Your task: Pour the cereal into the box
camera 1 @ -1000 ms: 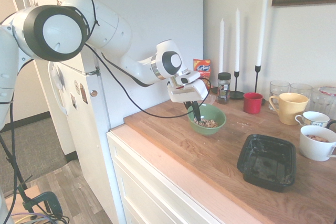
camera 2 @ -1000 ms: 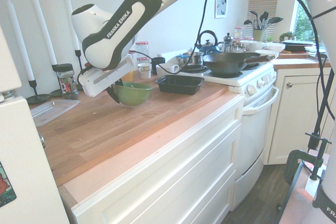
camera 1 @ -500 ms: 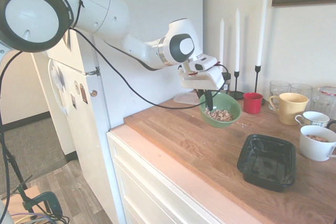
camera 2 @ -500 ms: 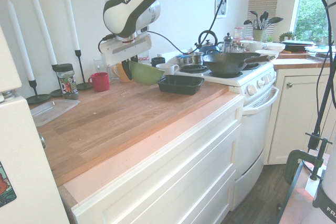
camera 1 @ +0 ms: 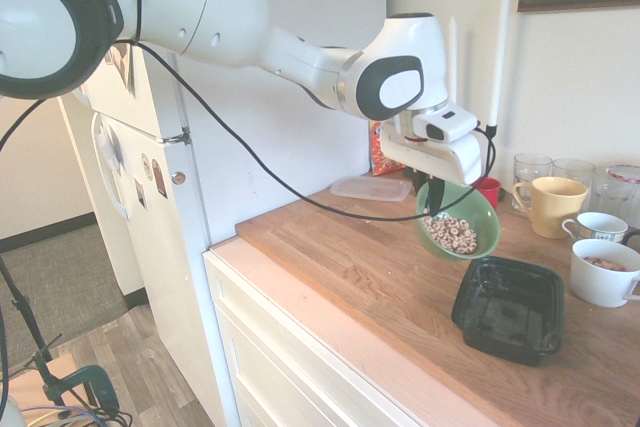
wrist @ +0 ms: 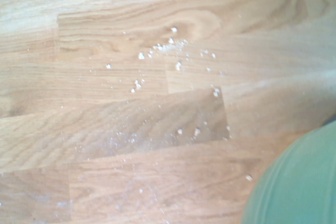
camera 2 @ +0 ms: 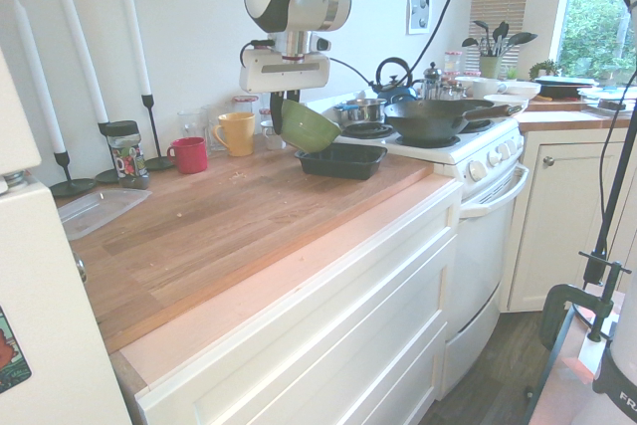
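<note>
The gripper (camera 1: 434,190) is clamped on the rim of the green bowl (camera 1: 460,222), held tilted in the air just beside the box (camera 1: 508,309) on the counter (camera 1: 360,267). The cereal (camera 1: 452,233) sits inside the bowl, none yet in the box. The carry looks nearly done; next, the bowl must get over the box and tip further.

The hand (camera 1: 437,194) has lifted the round green ceramic bowl (camera 1: 459,230) of tan ring-shaped cereal (camera 1: 450,233) off the wooden worktop (camera 1: 380,277) and carried it across to just beside the shallow black plastic box (camera 1: 508,308). The bowl now tilts toward the box.
</note>
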`<action>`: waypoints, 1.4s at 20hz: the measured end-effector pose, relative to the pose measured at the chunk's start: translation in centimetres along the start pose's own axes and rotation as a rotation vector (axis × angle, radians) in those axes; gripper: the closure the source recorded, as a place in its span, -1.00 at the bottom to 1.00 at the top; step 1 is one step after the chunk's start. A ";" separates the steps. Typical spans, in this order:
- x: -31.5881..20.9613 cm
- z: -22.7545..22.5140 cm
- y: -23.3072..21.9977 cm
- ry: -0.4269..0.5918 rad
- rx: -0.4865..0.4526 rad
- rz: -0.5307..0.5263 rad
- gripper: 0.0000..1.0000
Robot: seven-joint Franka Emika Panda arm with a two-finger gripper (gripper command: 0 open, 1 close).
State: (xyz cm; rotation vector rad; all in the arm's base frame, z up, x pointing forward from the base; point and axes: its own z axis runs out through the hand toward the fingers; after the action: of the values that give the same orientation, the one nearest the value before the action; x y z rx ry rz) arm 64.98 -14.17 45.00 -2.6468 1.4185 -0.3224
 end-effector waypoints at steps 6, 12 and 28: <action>2.8 -1.0 2.8 -0.089 0.066 0.051 1.00; 5.1 -0.1 5.8 -0.222 0.157 0.109 1.00; 10.8 3.2 9.9 -0.458 0.407 0.167 1.00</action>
State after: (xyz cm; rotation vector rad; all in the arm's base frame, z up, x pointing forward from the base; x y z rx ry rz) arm 63.55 -28.65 41.25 -2.0866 1.2510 0.0187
